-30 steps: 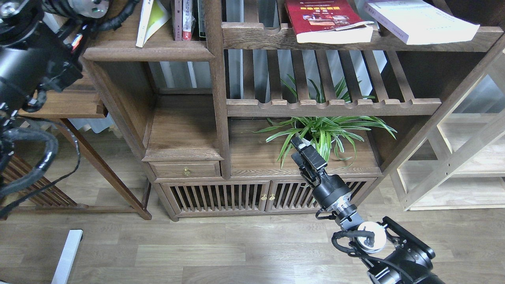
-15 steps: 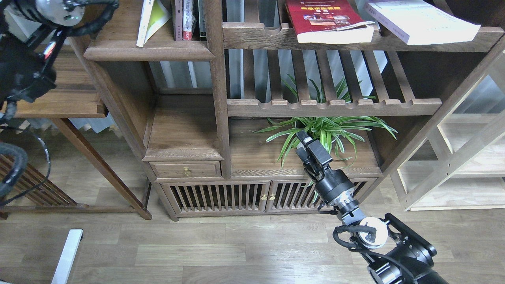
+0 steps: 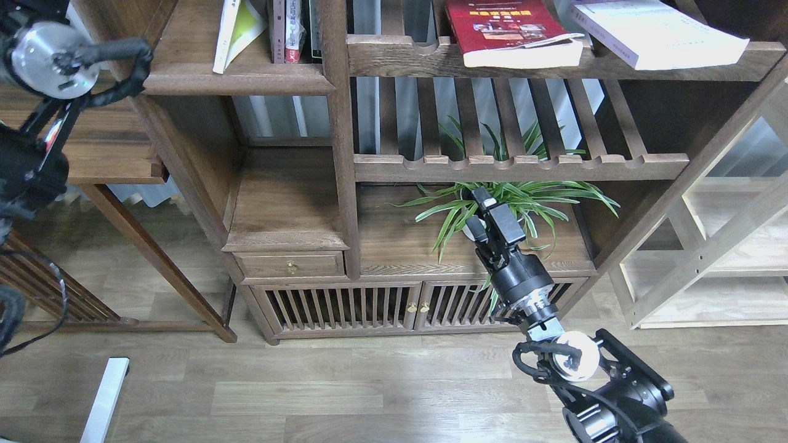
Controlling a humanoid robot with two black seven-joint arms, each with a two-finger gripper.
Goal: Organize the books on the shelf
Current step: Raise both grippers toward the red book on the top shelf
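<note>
The yellow-green book (image 3: 239,29) leans upright on the solid dark-brown shelf (image 3: 240,80) at the top left, beside thin volumes (image 3: 290,31). The red book (image 3: 511,34) and the white book (image 3: 655,34) lie flat on the slatted rack (image 3: 554,58) at the top right. My right gripper (image 3: 490,209) points up in front of the plant, well below the red book. It holds nothing, and its two dark fingers are apart. My left arm (image 3: 43,58) is at the far left, and its gripper is out of view.
A spider plant (image 3: 505,206) stands on the cabinet top behind my right gripper, under a second slatted rack (image 3: 520,166). A wooden side table (image 3: 104,163) is on the left, beside my left arm. A pale wooden rack (image 3: 726,246) stands on the right.
My right gripper has risen and moved slightly right, up in front of the plant. My left arm has drawn back to the left, away from the solid shelf. The books have not moved.
</note>
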